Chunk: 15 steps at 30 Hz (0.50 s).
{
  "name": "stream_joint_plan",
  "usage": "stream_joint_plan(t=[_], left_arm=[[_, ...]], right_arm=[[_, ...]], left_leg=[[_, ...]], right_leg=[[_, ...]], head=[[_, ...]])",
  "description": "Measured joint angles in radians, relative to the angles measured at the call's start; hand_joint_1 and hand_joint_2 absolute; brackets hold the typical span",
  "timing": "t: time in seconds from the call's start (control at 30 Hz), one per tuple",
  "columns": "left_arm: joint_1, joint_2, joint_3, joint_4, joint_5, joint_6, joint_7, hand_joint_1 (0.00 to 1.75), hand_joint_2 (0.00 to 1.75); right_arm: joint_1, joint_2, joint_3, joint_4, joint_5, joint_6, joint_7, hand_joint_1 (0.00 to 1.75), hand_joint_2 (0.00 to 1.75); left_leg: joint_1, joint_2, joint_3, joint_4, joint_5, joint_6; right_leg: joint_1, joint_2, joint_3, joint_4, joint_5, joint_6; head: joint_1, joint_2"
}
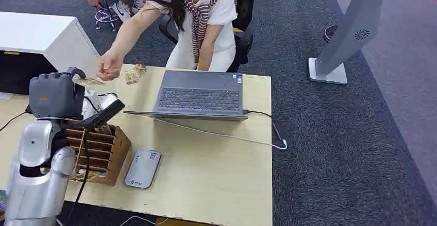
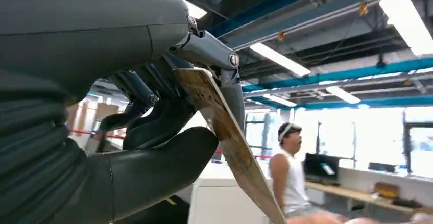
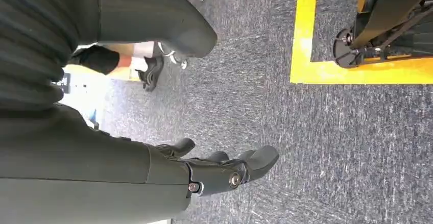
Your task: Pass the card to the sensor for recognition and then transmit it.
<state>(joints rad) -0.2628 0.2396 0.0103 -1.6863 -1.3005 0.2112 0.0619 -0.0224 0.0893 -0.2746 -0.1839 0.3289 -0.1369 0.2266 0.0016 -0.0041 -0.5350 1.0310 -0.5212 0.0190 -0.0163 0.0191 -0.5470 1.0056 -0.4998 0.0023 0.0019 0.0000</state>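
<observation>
While the robot's left hand (image 1: 55, 95) is raised at the left of the head frame, it pinches a worn brownish card (image 1: 87, 82) between its thumb and darker fingers; the left wrist view shows the same card (image 2: 224, 137) clamped under the fingers (image 2: 214, 55) and slanting down toward the lower middle of that frame. At the card's far end, in the upper left of the head frame, a person's hand (image 1: 108, 67) reaches across from behind the desk and meets the card's tip. That person sits in an office chair at the top centre, in a white top with a striped scarf.

On the pale wooden desk (image 1: 216, 174), a grey open laptop (image 1: 200, 94) sits in the middle, with a white cable (image 1: 221, 135) trailing from it toward the desk's right edge. A flat silver card sensor (image 1: 143, 168) lies in the lower centre-left, just beside a slatted wooden card holder (image 1: 98, 151) that is partly hidden by the left arm. A small heap of further cards (image 1: 135, 73) lies near the desk's far edge, left of the laptop.

The right hand (image 3: 219, 170) hangs over grey carpet in the right wrist view, fingers loosely apart, holding nothing.
</observation>
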Motion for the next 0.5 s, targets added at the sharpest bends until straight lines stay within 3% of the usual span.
stream_joint_plan(t=[0.27,0.5], left_arm=[[0.134,-0.035,-0.019,-0.150,0.010,0.069,-0.045,1.75,1.75],[0.305,-0.079,-0.103,-0.286,0.008,0.221,-0.106,1.75,1.75]], right_arm=[[0.000,0.000,-0.009,0.002,-0.012,-0.012,0.000,0.00,1.75],[0.001,0.004,-0.032,0.003,-0.016,-0.032,-0.010,0.00,1.75]], left_leg=[[0.000,0.000,-0.001,0.000,0.000,0.000],[0.000,0.000,-0.001,0.000,0.000,0.000]], right_leg=[[0.000,0.000,0.000,0.000,0.000,0.000],[0.000,0.000,0.000,0.000,0.000,0.000]], head=[[0.000,0.000],[0.000,0.000]])
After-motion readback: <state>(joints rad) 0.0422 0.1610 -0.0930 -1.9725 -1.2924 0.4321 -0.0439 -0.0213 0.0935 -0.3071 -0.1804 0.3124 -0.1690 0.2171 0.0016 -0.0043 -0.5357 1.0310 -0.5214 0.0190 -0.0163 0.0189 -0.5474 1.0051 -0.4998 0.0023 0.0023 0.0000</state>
